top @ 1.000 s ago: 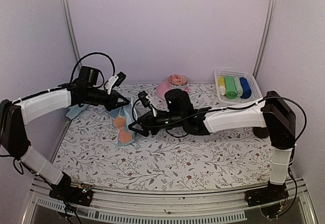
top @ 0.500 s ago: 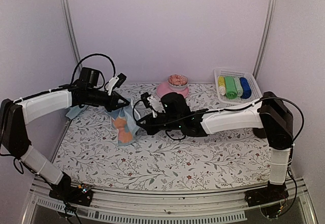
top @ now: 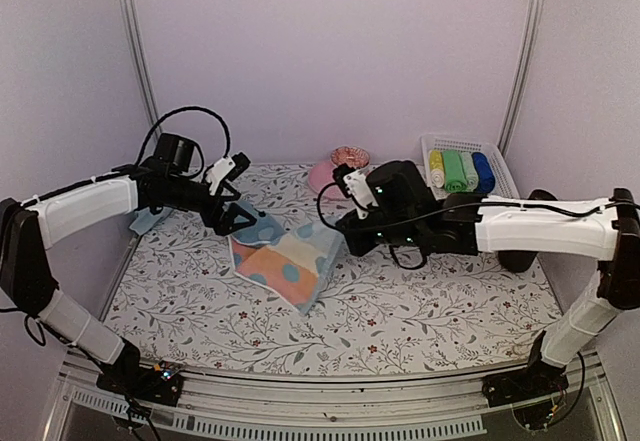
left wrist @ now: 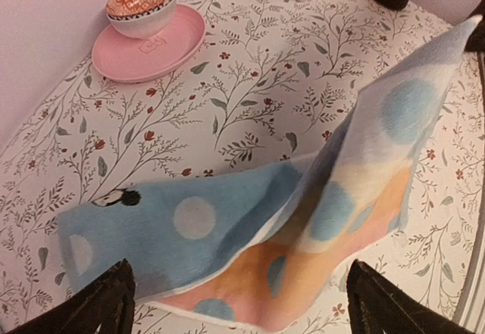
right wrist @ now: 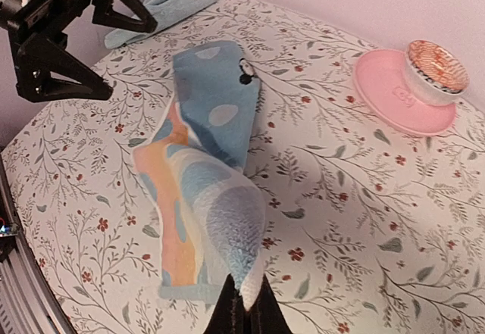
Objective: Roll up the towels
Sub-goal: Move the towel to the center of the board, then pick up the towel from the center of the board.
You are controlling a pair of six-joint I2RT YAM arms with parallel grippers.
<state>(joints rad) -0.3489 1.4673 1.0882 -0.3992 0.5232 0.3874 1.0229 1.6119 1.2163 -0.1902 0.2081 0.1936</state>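
Note:
A towel (top: 285, 261), pale blue with round dots on one side and orange and pink on the other, lies stretched across the table's middle. In the right wrist view my right gripper (right wrist: 246, 305) is shut on the towel's (right wrist: 204, 167) raised right corner. My left gripper (top: 237, 217) hovers open at the towel's left end. The left wrist view has the towel (left wrist: 227, 228) below and between the spread fingertips (left wrist: 106, 304), with nothing in them. A second pale blue towel (top: 150, 219) sits crumpled at the far left, partly hidden by the left arm.
A pink plate (top: 322, 175) with a patterned bowl (top: 349, 156) stands at the back centre. At the back right a white basket (top: 497, 166) holds several rolled cloths, yellow, green and blue. The right arm stretches across the right half of the table.
My left gripper has opened and let go of the towel. The right gripper shut on a corner and pulled it rightward, spreading the bunched towel out across the table.

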